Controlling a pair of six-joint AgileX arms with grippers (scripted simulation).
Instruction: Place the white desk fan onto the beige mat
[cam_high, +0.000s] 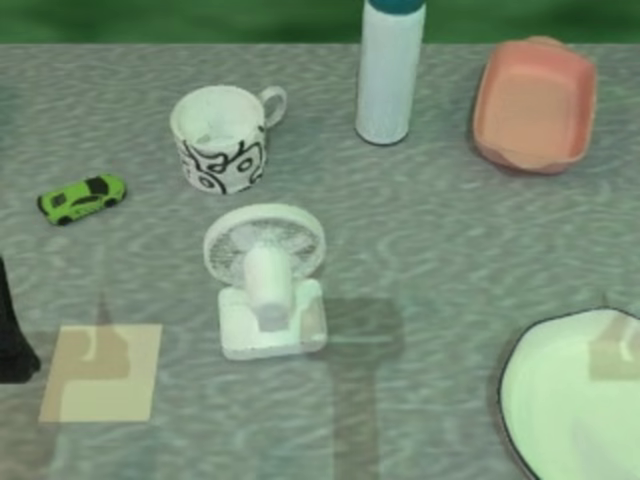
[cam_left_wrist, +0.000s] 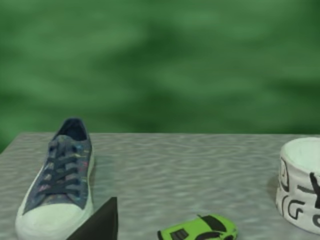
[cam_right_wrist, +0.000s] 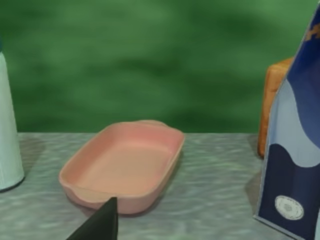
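Standing upright mid-bench, the white desk fan (cam_high: 265, 282) sits well right of the beige mat (cam_high: 102, 372), so the left end effector, its opening impossible to tell, should probably grip the motor housing squarely, lift clear, and lower the base flat.

Of my left pincer (cam_left_wrist: 102, 223) only one dark finger tip shows, the rest cut off below; same for my right pincer (cam_right_wrist: 100, 223); beside it, the blue carton (cam_right_wrist: 295, 150) runs off the edge.
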